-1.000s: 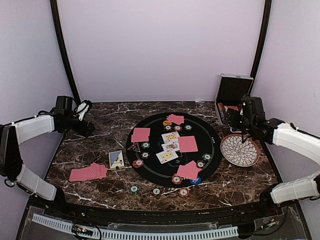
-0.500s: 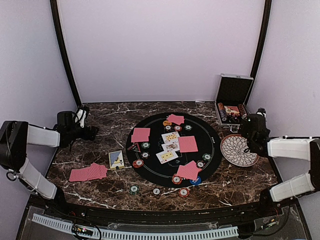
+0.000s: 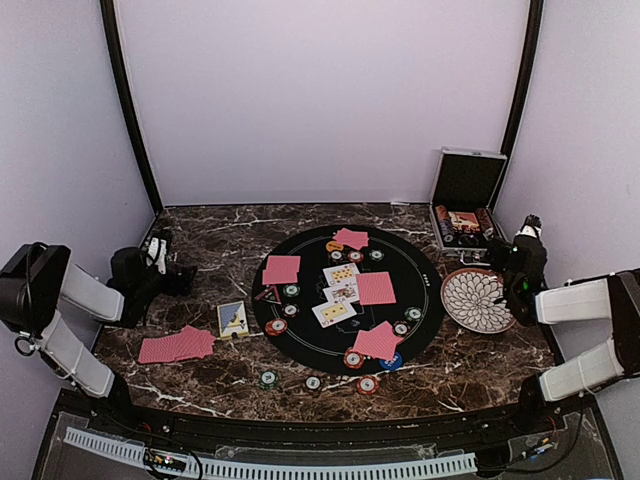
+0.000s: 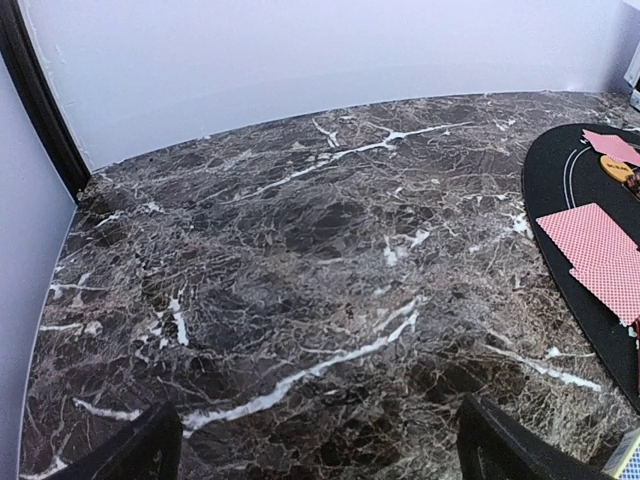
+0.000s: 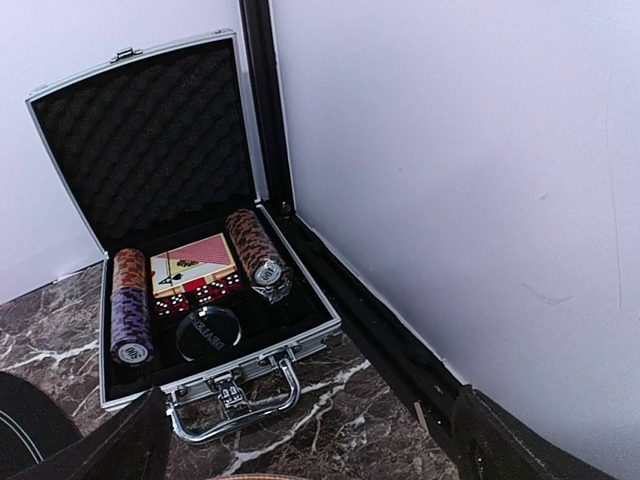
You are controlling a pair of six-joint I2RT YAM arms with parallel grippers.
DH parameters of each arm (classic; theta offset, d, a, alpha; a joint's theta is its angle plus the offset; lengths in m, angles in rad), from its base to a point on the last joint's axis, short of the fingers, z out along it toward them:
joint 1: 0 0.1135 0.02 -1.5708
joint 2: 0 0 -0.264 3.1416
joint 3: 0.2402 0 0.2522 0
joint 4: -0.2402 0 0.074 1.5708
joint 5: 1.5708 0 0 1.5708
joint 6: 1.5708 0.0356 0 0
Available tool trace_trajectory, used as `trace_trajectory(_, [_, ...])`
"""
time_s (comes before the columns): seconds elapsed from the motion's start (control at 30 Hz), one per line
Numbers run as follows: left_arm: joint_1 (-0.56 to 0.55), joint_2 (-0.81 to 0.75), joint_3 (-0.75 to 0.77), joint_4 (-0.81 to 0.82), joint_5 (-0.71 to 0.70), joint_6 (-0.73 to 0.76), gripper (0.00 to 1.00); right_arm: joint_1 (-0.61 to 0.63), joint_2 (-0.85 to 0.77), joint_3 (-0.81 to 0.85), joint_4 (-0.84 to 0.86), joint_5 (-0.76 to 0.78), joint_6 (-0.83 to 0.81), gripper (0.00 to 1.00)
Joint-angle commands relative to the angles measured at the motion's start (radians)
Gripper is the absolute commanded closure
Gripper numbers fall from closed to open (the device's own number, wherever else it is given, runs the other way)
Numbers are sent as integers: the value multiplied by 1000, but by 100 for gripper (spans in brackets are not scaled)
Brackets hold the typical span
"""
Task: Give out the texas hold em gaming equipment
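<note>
Now my left gripper (image 3: 158, 244) and right gripper (image 3: 529, 227), wide open, empty, have withdrawn from the round black mat (image 3: 300, 335); dealing seems finished.

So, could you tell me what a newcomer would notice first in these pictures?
The round black mat in the middle of the marble table draws the eye, strewn with red-backed cards, face-up cards and poker chips. At the far right an open silver-edged case shows chip stacks inside, with a white patterned plate just in front of it.
</note>
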Motion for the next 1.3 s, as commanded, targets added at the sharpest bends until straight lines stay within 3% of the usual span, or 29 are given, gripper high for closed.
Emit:
trace_trajectory(0.0, [5,-2,-80,276,-37,-24,1,-14,-21,-94,157,-55,-23,1])
trace_trajectory(0.07, [5,31,-136,414,-40,-25,1,-14,3,-175,328,-42,-21,1])
trace_trajectory(0.2, [5,31,-147,422,-30,-22,1,-17,-8,-198,355,-61,-25,1])
trace_trajectory(0.73, [5,34,-152,443,-100,-47,1,-24,54,-112,274,-264,-122,1])
trace_trajectory(0.83, [5,37,-128,398,-113,-52,1,-23,7,-119,266,-293,-181,2])
trace_trajectory(0.97, [5,38,-126,397,-114,-54,1,-33,-11,-247,520,-182,-228,1])
trace_trajectory(1.2, [5,35,-126,392,-117,-55,1,-56,253,-251,809,-230,-225,1])
trace_trajectory(1.23, [5,35,-127,393,-118,-54,1,-55,274,-238,802,-231,-232,1])
trace_trajectory(1.27, [5,36,-128,395,-117,-55,1,-63,234,-211,684,-238,-215,1])
